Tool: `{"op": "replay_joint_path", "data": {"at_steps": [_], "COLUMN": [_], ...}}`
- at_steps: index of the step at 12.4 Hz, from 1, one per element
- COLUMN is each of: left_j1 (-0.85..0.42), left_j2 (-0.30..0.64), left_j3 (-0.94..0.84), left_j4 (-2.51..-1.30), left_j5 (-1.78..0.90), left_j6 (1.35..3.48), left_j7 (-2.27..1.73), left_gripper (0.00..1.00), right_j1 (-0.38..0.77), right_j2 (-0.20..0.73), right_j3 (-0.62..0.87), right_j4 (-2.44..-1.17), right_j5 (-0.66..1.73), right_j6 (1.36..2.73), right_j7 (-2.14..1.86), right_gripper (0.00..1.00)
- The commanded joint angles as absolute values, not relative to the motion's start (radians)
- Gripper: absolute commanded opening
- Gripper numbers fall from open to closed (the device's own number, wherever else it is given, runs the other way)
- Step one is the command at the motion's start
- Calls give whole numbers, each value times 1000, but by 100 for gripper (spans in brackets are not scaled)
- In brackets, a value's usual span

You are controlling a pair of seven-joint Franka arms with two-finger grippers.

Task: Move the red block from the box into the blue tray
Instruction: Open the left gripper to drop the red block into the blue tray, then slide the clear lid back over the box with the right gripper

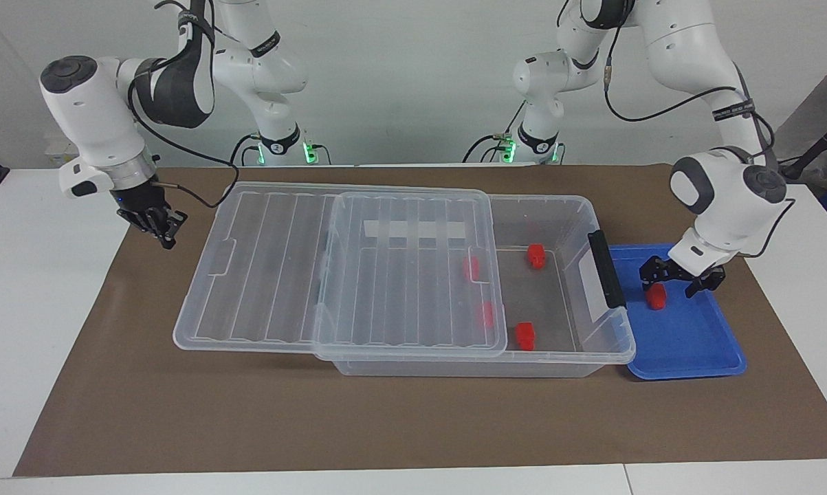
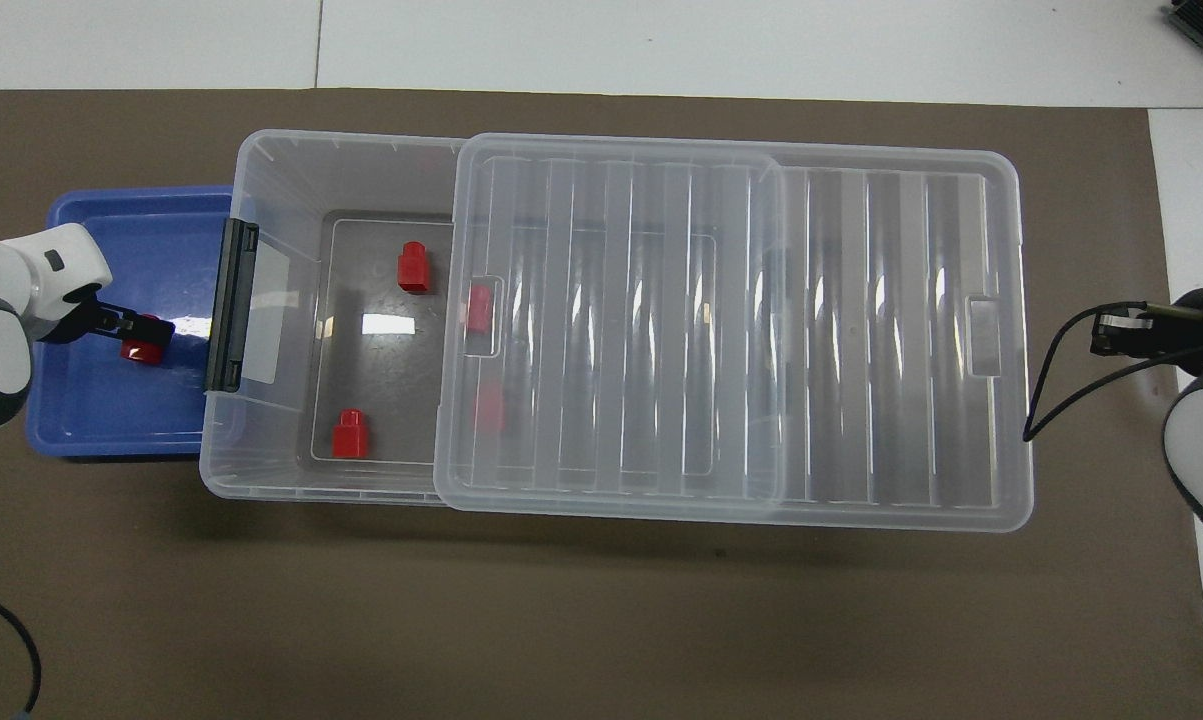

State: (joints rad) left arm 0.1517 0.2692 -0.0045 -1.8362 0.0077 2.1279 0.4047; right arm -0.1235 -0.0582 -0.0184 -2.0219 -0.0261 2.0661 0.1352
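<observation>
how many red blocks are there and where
5. One red block is in the blue tray under the left gripper. Two lie in the open part of the box, two under its slid lid.

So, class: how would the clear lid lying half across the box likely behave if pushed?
The lid looks thin, so probably light and slightly flexible. Resting askew on the box rim, it would likely slide easily and could tip off.
</observation>
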Motion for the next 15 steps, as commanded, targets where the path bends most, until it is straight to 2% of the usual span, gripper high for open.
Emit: {"op": "replay_joint_path", "data": {"at_steps": [1,6,9,12,15], "left_j1": [121,94,29,-37,-58], "left_j2": [166,-50,-72,-115,-115], "left_j3": [-9,-15,-55,-60,-57], "left_j4": [-1772,-1756,-1642,-1689,-1683], "left_j5": [-2,-2,3,3,3], "left_j6": [1924,1714,1518,1476,1485], "left_j7": [331,316,174,175,175], "left_gripper": [100,100,100,100,100], "right_j1": [-92,-32,27,86,141], "right_j2": [-61,-63,-64,-64,-69], "right_j3": [-14,-12,-12,-12,-11], "right_j4": [-2054,-2060,-2060,-2060,-2060], "right_j5": [-14,-12,-12,-12,-9], "right_j6": [2109,2109,2100,2103,2097], "right_j7": [115,120,114,121,120], "right_gripper": [0,0,0,0,0]}}
